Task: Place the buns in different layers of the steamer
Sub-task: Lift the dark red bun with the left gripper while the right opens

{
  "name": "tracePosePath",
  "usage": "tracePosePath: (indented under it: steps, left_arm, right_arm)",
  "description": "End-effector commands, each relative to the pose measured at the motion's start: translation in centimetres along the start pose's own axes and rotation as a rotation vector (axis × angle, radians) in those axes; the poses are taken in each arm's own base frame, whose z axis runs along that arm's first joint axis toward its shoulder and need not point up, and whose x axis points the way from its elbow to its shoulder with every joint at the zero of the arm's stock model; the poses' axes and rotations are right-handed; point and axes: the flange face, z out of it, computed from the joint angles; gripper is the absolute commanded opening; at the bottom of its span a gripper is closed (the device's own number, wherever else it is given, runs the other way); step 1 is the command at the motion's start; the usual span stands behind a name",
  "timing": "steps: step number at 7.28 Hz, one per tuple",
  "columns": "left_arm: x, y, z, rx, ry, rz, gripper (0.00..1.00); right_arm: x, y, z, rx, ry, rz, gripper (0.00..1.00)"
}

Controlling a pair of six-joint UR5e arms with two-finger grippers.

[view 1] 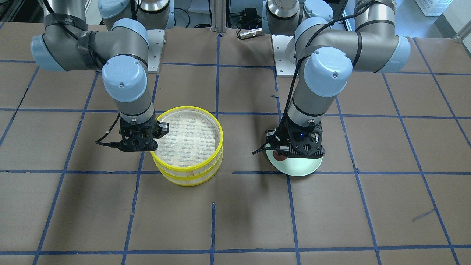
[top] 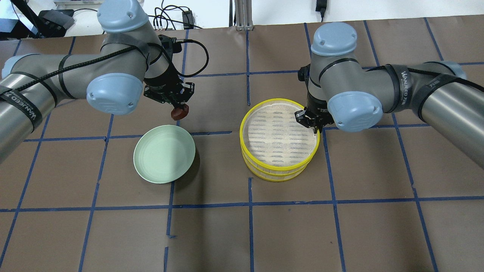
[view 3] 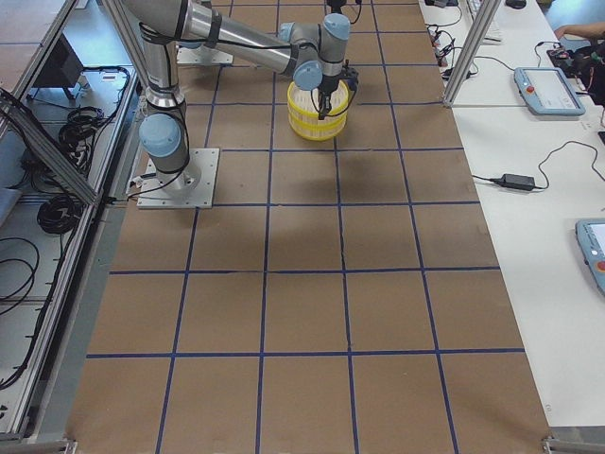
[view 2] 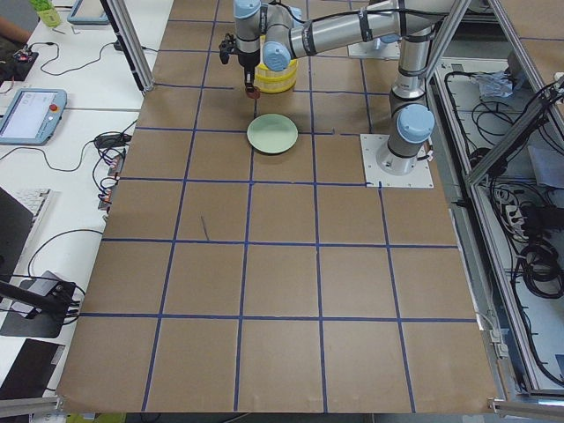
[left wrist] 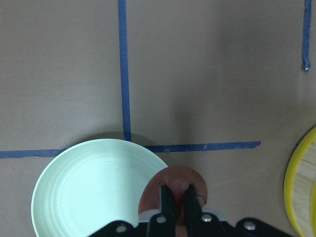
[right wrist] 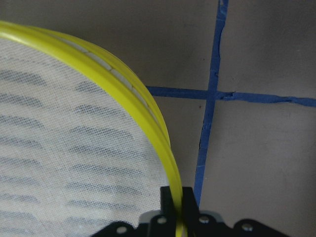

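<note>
Near the edge of the pale green plate (top: 164, 154), the left gripper (top: 177, 107) is holding the reddish-brown bun (left wrist: 173, 183) pinched in its jaws, clear of the plate. Well apart from it, the right gripper (right wrist: 177, 193) is clamping its narrowed jaws on the yellow rim of the top steamer tier (top: 280, 132), which is sitting on the lower tier (top: 278, 175).

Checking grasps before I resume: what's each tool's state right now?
Left tool: shut on the dark reddish-brown rounded bun.
Right tool: shut on the yellow rim of the top round steamer tier.
</note>
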Motion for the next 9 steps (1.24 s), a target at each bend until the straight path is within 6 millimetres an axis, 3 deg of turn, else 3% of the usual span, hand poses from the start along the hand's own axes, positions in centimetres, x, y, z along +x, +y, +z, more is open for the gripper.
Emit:
tracePosePath:
  steps: [1, 5, 6, 7, 9]
  left_arm:
    - [0.3, 0.0, -0.2, 0.005, 0.001, 0.005, 0.02]
    - [1.5, 0.4, -0.1, -0.003, 0.002, 0.021, 0.02]
    - [1.4, 0.4, -0.1, -0.003, 0.001, 0.021, 0.02]
    - [1.4, 0.4, -0.1, -0.003, 0.001, 0.021, 0.02]
    - [1.4, 0.4, -0.1, -0.003, 0.001, 0.023, 0.02]
  right_arm:
    - [0.2, -0.4, -0.7, 0.014, -0.001, 0.006, 0.03]
    - [0.3, 0.2, 0.4, -0.008, 0.009, 0.006, 0.04]
    - [0.3, 0.3, 0.5, -0.013, 0.011, 0.001, 0.38]
    - [0.2, 0.3, 0.5, -0.01, 0.014, 0.0, 0.92]
    - [0.1, 0.0, 0.0, 0.001, 0.003, 0.01, 0.97]
